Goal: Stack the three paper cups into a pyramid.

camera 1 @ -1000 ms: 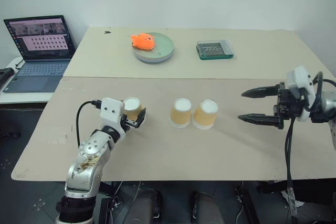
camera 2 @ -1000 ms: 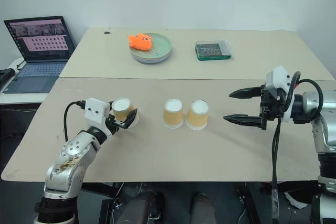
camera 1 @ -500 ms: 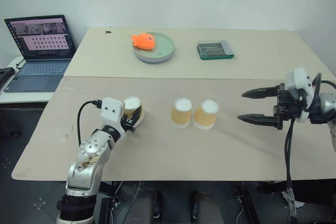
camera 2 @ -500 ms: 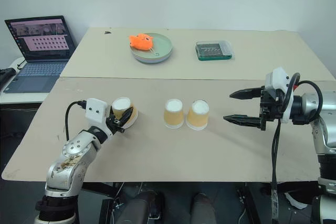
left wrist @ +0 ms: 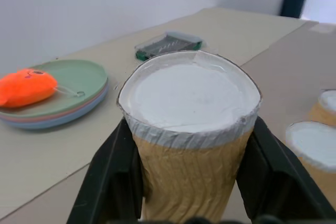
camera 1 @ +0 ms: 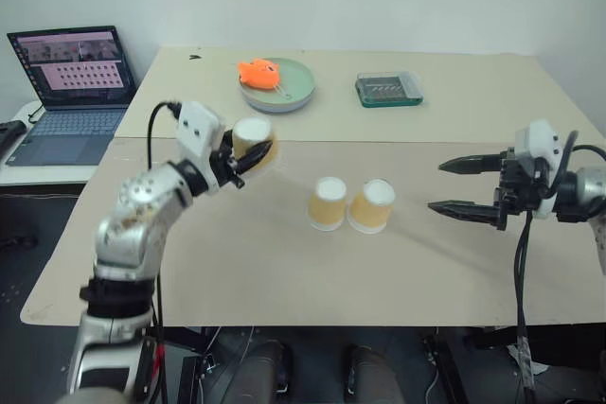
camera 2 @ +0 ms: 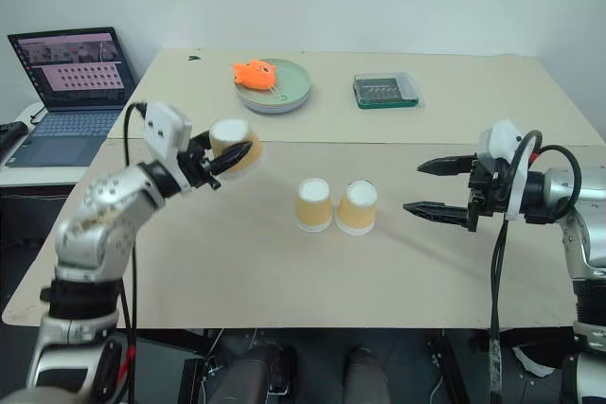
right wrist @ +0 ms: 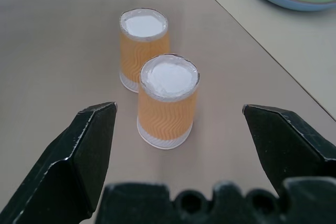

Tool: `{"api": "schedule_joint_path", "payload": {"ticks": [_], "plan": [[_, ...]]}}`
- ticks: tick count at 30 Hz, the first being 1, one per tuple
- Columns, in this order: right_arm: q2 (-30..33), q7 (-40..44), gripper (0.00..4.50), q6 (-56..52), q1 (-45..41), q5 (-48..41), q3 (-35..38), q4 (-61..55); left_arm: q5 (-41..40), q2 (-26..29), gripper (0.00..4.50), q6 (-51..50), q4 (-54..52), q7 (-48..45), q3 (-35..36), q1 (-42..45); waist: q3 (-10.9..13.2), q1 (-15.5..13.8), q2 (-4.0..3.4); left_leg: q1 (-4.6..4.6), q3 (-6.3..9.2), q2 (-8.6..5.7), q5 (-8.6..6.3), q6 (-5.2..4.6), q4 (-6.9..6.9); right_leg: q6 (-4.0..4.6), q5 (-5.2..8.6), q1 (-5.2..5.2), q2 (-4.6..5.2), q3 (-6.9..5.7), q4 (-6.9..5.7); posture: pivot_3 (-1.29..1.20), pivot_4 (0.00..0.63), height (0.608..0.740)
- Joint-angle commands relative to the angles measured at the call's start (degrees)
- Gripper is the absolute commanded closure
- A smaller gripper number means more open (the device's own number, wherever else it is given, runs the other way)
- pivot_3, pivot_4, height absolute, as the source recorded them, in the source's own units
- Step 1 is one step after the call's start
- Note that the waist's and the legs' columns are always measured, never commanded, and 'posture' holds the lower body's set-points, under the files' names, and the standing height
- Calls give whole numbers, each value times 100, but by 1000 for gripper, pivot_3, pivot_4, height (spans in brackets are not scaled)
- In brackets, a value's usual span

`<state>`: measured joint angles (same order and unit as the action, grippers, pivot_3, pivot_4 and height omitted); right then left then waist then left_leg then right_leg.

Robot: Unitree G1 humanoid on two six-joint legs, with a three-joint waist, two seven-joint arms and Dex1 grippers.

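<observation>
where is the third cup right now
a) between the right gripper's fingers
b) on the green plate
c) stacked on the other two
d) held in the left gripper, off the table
d: the left gripper is shut on the cup and holds it in the air, while the other two cups stand upside down side by side on the table.

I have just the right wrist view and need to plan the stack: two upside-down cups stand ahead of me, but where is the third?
Observer: The third paper cup is clamped in the left gripper, lifted off the table.
Operator: Which way up is it?
Observer: Inverted, base up, like the two standing cups.
Operator: Anything beyond that plate edge?
Observer: A clear lidded container sits to the plate's right.
</observation>
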<state>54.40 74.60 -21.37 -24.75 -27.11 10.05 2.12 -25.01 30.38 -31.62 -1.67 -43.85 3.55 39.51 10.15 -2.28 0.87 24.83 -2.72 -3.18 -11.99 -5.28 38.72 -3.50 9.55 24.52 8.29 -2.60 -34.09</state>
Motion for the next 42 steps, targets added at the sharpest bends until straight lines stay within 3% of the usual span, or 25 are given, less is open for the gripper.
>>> {"api": "schedule_joint_path", "payload": {"ticks": [1,4,8,17,25,42], "plan": [[9,-192,0,7,108,-133,287,-335,-420,27,2577,-96,776,-991,-52,959,0,-3,0,0,0,-1,-1,-3,4,0,0,-3,1,1,1,0,150,740],[0,-309,0,-22,222,-172,348,-445,-301,-150,2577,205,1448,-1444,-243,1557,0,-5,1,1,0,-4,-7,-15,11,-9,-1,-7,5,7,4,0,150,740],[-30,-572,0,-93,603,-257,583,-798,-362,-1060,2577,-67,2094,-2007,-825,2434,3,-67,6,8,3,-6,-8,-19,23,-17,-4,-16,6,-1,6,0,150,740],[-59,-1004,0,-302,1247,-439,934,-1423,176,-1844,2577,322,2964,-2263,-1334,2707,6,71,7,23,6,0,3,-57,26,-22,-8,4,8,10,2,0,150,740],[-30,-1224,0,-383,1457,-518,1055,-1625,436,-1889,2577,545,3412,-2426,-1299,2846,7,52,8,24,6,-4,-1,-62,29,-24,-8,2,12,10,7,0,150,740],[-18,-1269,0,-504,1216,-495,875,-1582,793,-1701,2577,477,3331,-2841,-1407,2620,7,5,7,30,6,-4,1,-64,31,-23,-8,6,12,10,6,0,150,740]]}}
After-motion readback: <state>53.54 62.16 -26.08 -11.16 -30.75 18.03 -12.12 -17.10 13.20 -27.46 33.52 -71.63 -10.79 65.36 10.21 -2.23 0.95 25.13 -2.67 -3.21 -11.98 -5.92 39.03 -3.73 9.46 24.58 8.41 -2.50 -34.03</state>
